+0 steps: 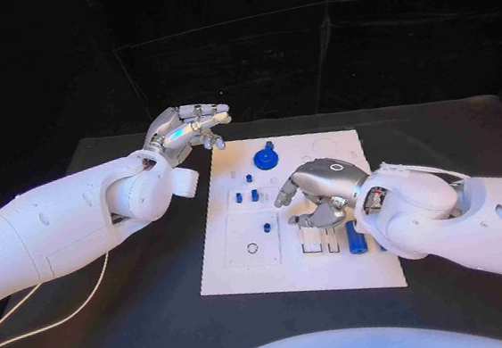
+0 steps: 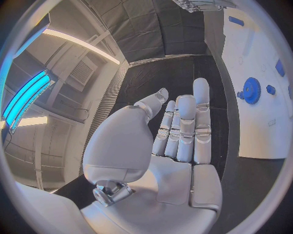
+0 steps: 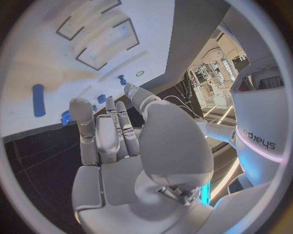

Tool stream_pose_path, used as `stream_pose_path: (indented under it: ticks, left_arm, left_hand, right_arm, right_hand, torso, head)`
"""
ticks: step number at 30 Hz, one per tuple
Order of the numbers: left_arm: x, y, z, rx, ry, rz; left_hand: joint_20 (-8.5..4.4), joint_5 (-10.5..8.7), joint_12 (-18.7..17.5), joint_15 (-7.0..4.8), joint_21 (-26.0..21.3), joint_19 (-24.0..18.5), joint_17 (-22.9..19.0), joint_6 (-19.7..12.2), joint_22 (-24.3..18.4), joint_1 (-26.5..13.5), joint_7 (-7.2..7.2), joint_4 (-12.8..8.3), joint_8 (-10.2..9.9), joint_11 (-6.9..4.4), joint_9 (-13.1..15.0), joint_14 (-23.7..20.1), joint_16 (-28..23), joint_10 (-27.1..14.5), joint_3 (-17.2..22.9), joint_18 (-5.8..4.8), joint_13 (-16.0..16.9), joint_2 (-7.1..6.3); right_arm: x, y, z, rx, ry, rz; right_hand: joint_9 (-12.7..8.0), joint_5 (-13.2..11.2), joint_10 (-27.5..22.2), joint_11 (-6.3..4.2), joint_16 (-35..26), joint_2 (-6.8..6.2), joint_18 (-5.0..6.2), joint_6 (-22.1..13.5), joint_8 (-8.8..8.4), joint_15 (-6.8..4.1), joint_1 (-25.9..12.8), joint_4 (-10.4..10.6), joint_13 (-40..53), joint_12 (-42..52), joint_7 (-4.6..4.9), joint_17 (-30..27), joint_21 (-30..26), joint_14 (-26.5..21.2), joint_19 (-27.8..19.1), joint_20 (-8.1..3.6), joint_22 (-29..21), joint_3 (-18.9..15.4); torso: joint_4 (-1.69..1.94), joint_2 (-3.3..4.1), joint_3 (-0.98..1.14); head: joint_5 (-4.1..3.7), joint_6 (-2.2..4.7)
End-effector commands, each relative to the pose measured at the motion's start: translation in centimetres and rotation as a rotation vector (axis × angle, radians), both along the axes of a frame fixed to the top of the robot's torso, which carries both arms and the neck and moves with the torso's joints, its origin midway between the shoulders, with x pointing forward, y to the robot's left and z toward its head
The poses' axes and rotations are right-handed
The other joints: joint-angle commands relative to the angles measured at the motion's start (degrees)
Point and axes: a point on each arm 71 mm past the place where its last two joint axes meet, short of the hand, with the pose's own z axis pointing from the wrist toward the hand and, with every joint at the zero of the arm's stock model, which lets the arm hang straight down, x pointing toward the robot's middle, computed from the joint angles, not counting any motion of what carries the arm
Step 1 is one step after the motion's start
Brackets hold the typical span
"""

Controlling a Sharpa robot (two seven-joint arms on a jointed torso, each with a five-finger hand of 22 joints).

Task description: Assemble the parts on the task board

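Observation:
The white task board (image 1: 257, 268) lies in the middle of the black table. On its far end sits a blue gear (image 1: 266, 157), with small blue pegs (image 1: 238, 198) standing nearer the middle. A blue cylinder (image 1: 357, 238) lies at the board's right side. My right hand (image 1: 316, 188) hovers over the board's middle with its fingers pointing mostly to the left, and it holds nothing. The right wrist view shows its fingers (image 3: 116, 131) straight, with the cylinder (image 3: 38, 100) off to one side. My left hand (image 1: 192, 129) is raised beyond the board's far left corner, empty, its fingers (image 2: 183, 126) stretched out. The gear (image 2: 251, 90) lies apart from it.
Rectangular recesses (image 1: 318, 240) are sunk into the board below my right hand, and a small ring hole (image 1: 252, 248) lies near the left edge. A white cable (image 1: 54, 320) trails over the table under my left arm. Bare black table surrounds the board.

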Motion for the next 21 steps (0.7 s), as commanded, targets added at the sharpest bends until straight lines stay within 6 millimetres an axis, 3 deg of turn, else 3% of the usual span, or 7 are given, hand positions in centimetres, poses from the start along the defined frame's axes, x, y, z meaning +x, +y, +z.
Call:
stream_pose_path:
  ticks: [1,6,10,14,16,21]
  left_arm:
    - [0.0,0.0,0.1,-0.006,-0.002,-0.007]
    - [0.1,-0.1,0.1,-0.006,-0.001,-0.01]
    - [0.1,-0.1,0.1,-0.006,0.0,-0.01]
    - [0.1,-0.2,0.1,-0.006,0.001,-0.011]
    - [0.1,-0.3,0.1,-0.007,0.001,-0.013]
    - [0.1,-0.5,0.0,-0.008,0.002,-0.017]
  left_hand:
    - [0.19,0.14,0.23,0.11,-0.37,-0.38,-0.11,-0.21,-0.09,-0.14,0.28,-0.09,0.26,0.02,-0.07,-0.36,-0.36,-0.27,-0.37,0.3,-0.07,0.1]
    - [0.19,0.14,0.23,0.11,-0.37,-0.38,-0.11,-0.21,-0.09,-0.14,0.28,-0.09,0.26,0.02,-0.07,-0.36,-0.36,-0.27,-0.37,0.3,-0.07,0.1]
    - [0.19,0.14,0.25,0.11,-0.39,-0.37,-0.15,-0.22,-0.1,-0.1,0.28,-0.12,0.27,0.02,-0.07,-0.38,-0.37,-0.28,-0.37,0.31,-0.07,0.1]
    - [0.19,0.14,0.25,0.11,-0.39,-0.37,-0.15,-0.22,-0.1,-0.1,0.28,-0.12,0.27,0.02,-0.07,-0.38,-0.37,-0.28,-0.37,0.31,-0.07,0.1]
    - [0.19,0.14,0.25,0.11,-0.39,-0.37,-0.15,-0.22,-0.1,-0.1,0.28,-0.12,0.27,0.02,-0.07,-0.38,-0.37,-0.28,-0.37,0.31,-0.07,0.1]
    - [0.19,0.14,0.25,0.11,-0.39,-0.37,-0.15,-0.22,-0.1,-0.1,0.28,-0.12,0.27,0.02,-0.07,-0.38,-0.37,-0.28,-0.37,0.31,-0.07,0.1]
  right_arm:
    - [0.6,-1.2,1.4,0.057,0.009,-0.054]
    - [1.9,-4.2,3.0,0.022,0.029,-0.138]
    - [2.5,-6.2,3.3,-0.031,0.035,-0.19]
    - [2.6,-7.2,3.3,-0.102,0.019,-0.211]
    - [2.7,-7.4,3.2,-0.147,0.002,-0.214]
    - [3.0,-7.6,2.8,-0.222,0.001,-0.218]
  right_hand:
    - [0.06,0.27,0.33,-0.2,-0.12,0.57,0.1,0.25,0.17,-0.05,-0.22,0.0,0.07,0.58,-0.26,-0.02,-0.32,0.8,-0.13,-0.12,0.08,-0.55]
    - [0.02,0.27,0.46,-0.34,-0.25,0.37,0.08,0.11,0.08,-0.16,-0.43,0.13,0.01,1.04,-0.44,-0.3,-0.34,0.78,0.0,-0.16,0.07,-1.29]
    - [0.04,0.29,0.07,-0.46,-0.31,0.09,0.11,0.2,0.12,-0.25,-0.58,0.25,-0.08,1.28,-0.63,-0.43,-0.52,0.77,-0.05,-0.2,-0.18,-2.29]
    - [0.04,0.41,-0.97,-0.57,-0.88,0.02,0.27,0.29,0.14,-0.31,-0.48,0.57,-0.16,1.62,-0.93,-1.4,-1.28,0.58,-0.56,-0.24,-1.33,-4.32]
    - [0.05,0.37,-2.31,-0.4,-2.46,0.01,0.55,0.35,0.17,-0.15,-0.47,1.19,-0.19,1.71,-1.66,-3.77,-2.81,-0.02,-1.81,0.0,-3.74,-6.65]
    - [0.03,0.5,-2.98,-0.38,-3.2,0.98,0.73,0.42,0.18,0.04,1.21,2.49,-0.08,3.37,-2.23,-4.92,-3.87,0.0,-2.08,0.12,-4.91,-11.05]
  torso:
    - [-0.17,-0.12,0.02]
    - [-0.1,-0.14,-0.04]
    - [-0.11,-0.12,-0.03]
    - [-0.16,-0.01,0.01]
    - [-0.1,0.03,0.03]
    - [0.07,-0.01,0.0]
  head:
    - [-0.69,0.67]
    - [-2.32,1.75]
    - [-3.07,1.97]
    - [-3.51,1.97]
    - [-3.67,1.95]
    - [-3.75,1.84]
